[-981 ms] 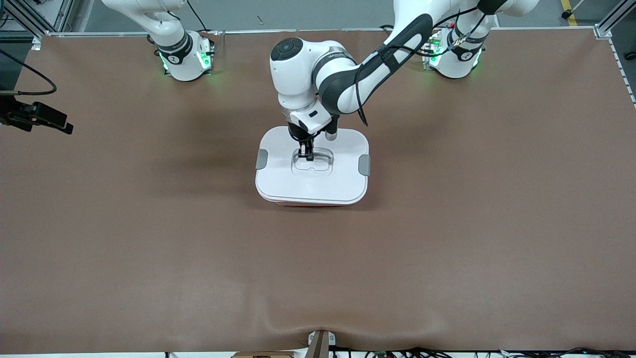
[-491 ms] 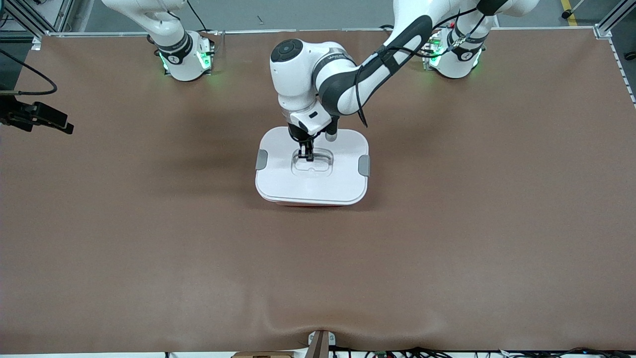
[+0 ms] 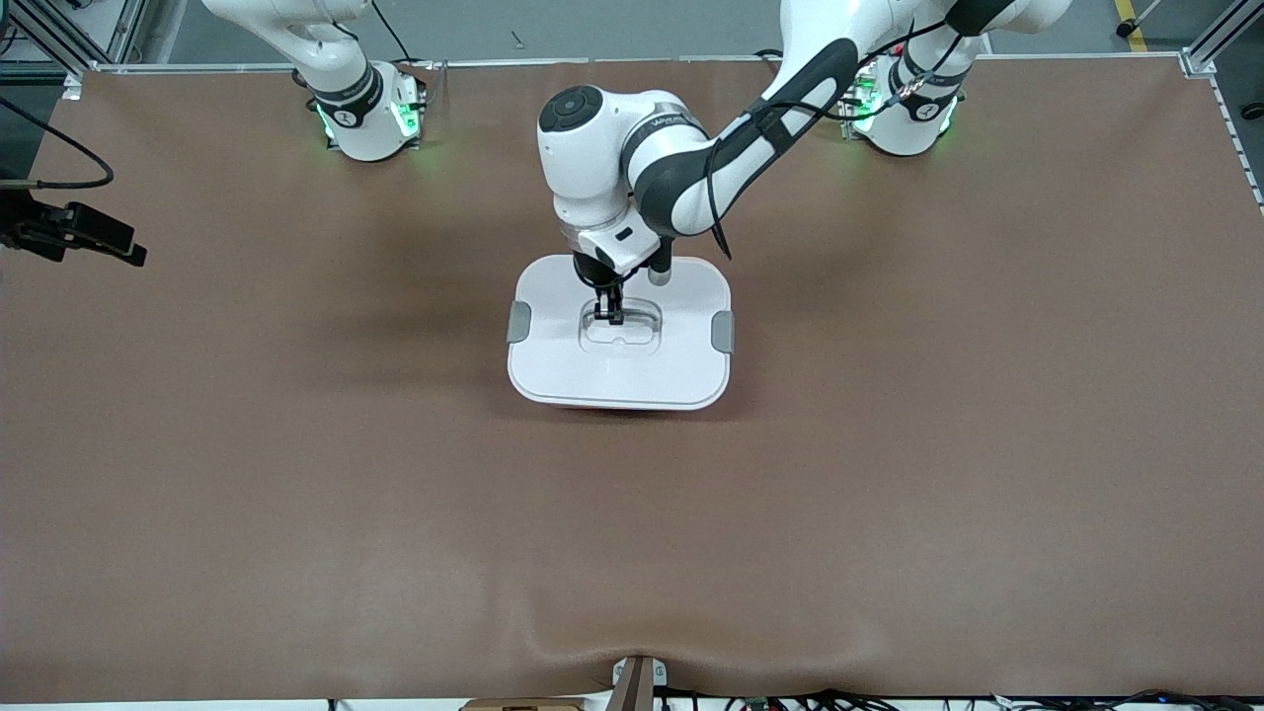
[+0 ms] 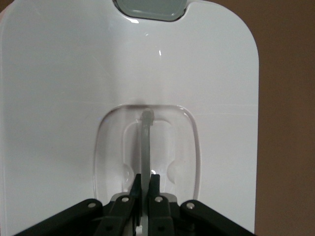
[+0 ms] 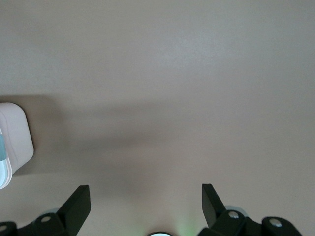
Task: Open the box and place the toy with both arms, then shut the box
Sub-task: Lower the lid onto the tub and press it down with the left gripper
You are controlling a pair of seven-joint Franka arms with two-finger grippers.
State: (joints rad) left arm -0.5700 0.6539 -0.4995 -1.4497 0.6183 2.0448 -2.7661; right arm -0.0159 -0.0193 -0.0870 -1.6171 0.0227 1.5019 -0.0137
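The box (image 3: 652, 370) stands in the middle of the table, its white lid (image 4: 64, 73) on and grey clips (image 3: 519, 322) at both ends; a thin strip of its pink tub (image 3: 617, 408) peeks out under the lid's near edge. My left gripper (image 3: 609, 316) reaches down into the lid's recess, shut on the clear handle (image 4: 146, 142); its jaws (image 4: 147, 181) pinch the bar. My right gripper (image 3: 123, 247) waits open over the table at the right arm's end, nothing between its fingers (image 5: 146, 196). The toy is out of view.
Brown table cover (image 3: 889, 474) spreads on all sides of the box. A corner of the box (image 5: 12, 147) shows at the edge of the right wrist view. Both arm bases (image 3: 365, 118) stand along the table's edge farthest from the front camera.
The left arm's elbow and wrist have shifted slightly while its gripper stays shut on the handle. The lid has barely moved. The right gripper has not moved.
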